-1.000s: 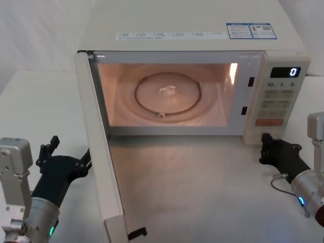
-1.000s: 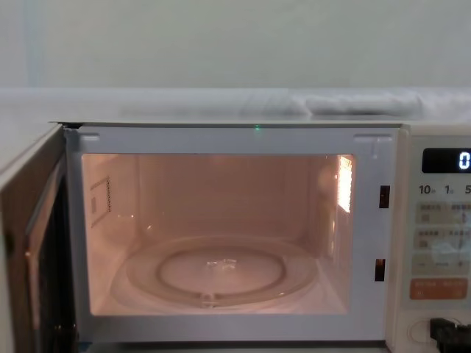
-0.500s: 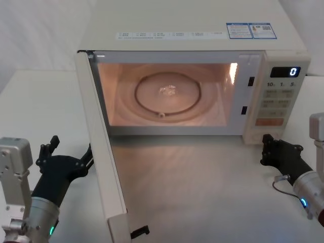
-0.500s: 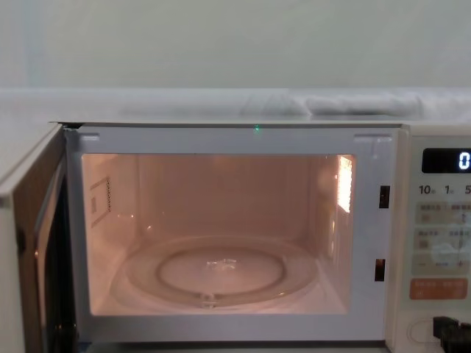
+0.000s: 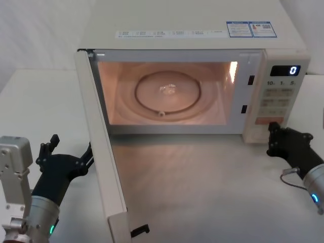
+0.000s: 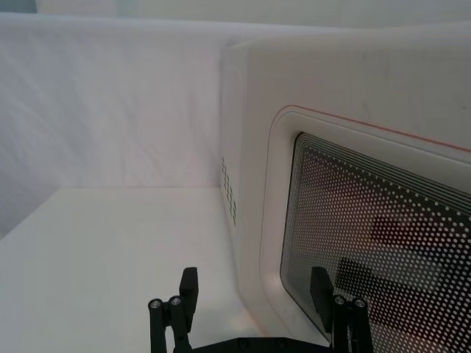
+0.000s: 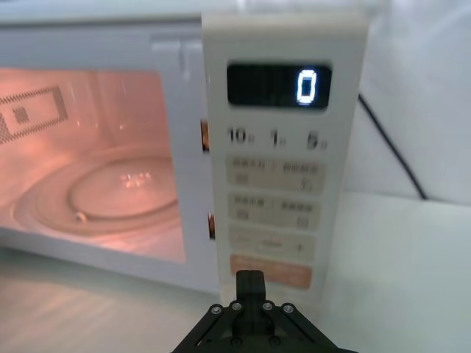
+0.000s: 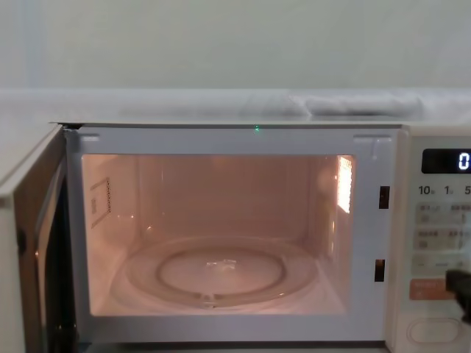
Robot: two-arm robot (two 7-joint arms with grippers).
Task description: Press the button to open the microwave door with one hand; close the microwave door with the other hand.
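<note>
The cream microwave [image 5: 202, 25] stands with its cavity lit and its display [image 7: 278, 84] reading 0. The microwave door [image 5: 101, 152] is swung wide out to the left, edge-on to me. My left gripper [image 5: 70, 150] is open and sits low beside the door's outer face; in the left wrist view the left gripper [image 6: 254, 294] faces the door [image 6: 257, 206] near its dotted window [image 6: 383, 257]. My right gripper [image 5: 274, 136] is shut in front of the keypad's lower end. In the right wrist view the right gripper [image 7: 250, 281] covers part of the orange-pink key [image 7: 283, 271]. The pill-shaped button [image 8: 430, 331] shows below the right gripper [image 8: 458, 283].
A glass turntable [image 5: 167, 93] lies in the cavity. The white table [image 5: 202, 192] stretches out in front of the oven, and more of the table [image 6: 96, 257] lies left of the door. A black cable [image 7: 390, 147] runs behind the microwave. The door's latch hook [image 5: 139, 232] sticks out at its near end.
My right gripper has drawn up and to the right, off the button, which now shows in the chest view. The door is still wide open. The left arm has barely moved.
</note>
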